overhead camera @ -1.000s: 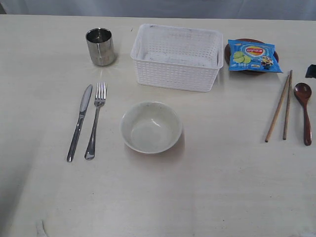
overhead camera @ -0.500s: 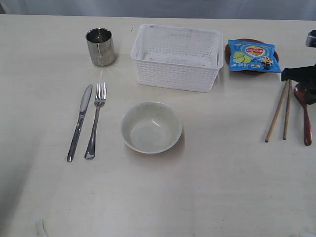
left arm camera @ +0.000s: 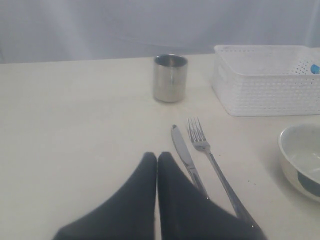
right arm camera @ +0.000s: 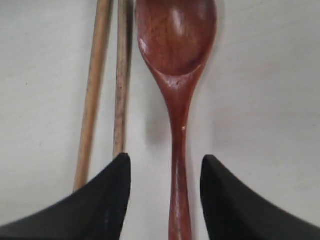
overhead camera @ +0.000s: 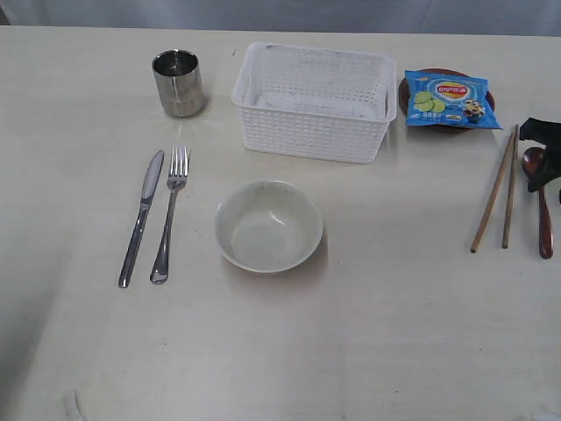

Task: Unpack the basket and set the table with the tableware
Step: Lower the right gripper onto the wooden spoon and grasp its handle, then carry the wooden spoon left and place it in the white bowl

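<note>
Bowl (overhead camera: 269, 225) nearest, upright on table (overhead camera: 394, 333); knife (overhead camera: 142, 219) and fork (overhead camera: 167, 219) lie side by side to its left, apart from it; left gripper (left arm camera: 157, 156) clenched, fingers pressed together, high above the table; right gripper (right arm camera: 165, 158) released, jaws astride spoon (right arm camera: 176, 35) handle without pinching it; chopsticks (overhead camera: 492, 194) just beside spoon, toward bowl; farther back, basket (overhead camera: 311, 132) behind bowl; cup (overhead camera: 179, 83) left of basket; plate (overhead camera: 403, 92) right of basket, blue packet (overhead camera: 450, 99) on it.

Blue snack packet (overhead camera: 451, 99) lying flat; red-yellow logo, green slices printed. Grey backdrop (overhead camera: 280, 13) behind.
</note>
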`<action>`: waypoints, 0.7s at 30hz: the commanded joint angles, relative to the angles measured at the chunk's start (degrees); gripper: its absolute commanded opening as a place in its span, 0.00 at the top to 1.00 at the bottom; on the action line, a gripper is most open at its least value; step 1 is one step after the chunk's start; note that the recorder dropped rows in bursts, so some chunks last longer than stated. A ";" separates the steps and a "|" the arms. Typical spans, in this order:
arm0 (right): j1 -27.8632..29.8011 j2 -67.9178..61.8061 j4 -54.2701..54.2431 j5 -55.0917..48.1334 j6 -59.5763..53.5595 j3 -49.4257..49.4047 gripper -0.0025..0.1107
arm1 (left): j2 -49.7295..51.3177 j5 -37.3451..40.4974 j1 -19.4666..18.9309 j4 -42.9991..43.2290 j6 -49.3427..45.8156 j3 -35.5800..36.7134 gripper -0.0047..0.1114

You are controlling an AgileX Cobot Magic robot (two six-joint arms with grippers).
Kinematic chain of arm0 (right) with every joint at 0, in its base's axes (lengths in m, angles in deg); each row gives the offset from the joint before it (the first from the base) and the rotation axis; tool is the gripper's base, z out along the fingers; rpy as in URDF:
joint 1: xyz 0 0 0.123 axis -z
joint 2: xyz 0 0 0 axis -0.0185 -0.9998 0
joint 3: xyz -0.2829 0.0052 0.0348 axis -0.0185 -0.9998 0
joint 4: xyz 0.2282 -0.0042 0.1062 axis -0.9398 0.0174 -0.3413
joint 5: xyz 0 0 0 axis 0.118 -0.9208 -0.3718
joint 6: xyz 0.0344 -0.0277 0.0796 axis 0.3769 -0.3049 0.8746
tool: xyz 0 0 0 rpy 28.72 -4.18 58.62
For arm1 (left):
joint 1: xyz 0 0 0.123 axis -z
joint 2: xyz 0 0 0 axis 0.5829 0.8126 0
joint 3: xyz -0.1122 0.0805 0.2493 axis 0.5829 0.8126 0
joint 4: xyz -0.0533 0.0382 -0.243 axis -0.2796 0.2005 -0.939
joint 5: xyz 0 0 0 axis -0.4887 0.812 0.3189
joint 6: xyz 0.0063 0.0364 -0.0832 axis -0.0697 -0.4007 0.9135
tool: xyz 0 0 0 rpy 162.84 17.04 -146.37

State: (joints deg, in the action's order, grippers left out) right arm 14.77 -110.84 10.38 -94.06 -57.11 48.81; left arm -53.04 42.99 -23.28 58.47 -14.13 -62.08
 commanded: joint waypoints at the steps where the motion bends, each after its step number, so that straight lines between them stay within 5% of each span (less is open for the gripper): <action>1: 0.40 -2.56 -0.88 -0.16 -1.85 0.21 0.60 | -0.19 -0.10 0.33 0.13 0.04 0.18 0.96; 5: 0.40 -4.45 0.73 0.54 -1.75 0.21 0.64 | -0.19 -0.10 0.33 0.13 0.04 0.18 0.96; 10: 0.40 -4.87 1.67 0.77 -1.75 0.21 0.97 | -0.19 -0.10 0.33 0.13 0.04 0.18 0.96; 21: -0.01 9.77 -0.88 -1.81 -0.05 0.21 0.98 | -0.19 -0.10 0.33 0.13 0.04 0.18 0.96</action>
State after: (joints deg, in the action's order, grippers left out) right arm 15.03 -106.46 11.29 -95.38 -57.25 48.95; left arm -53.04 42.99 -23.28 58.47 -14.13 -62.08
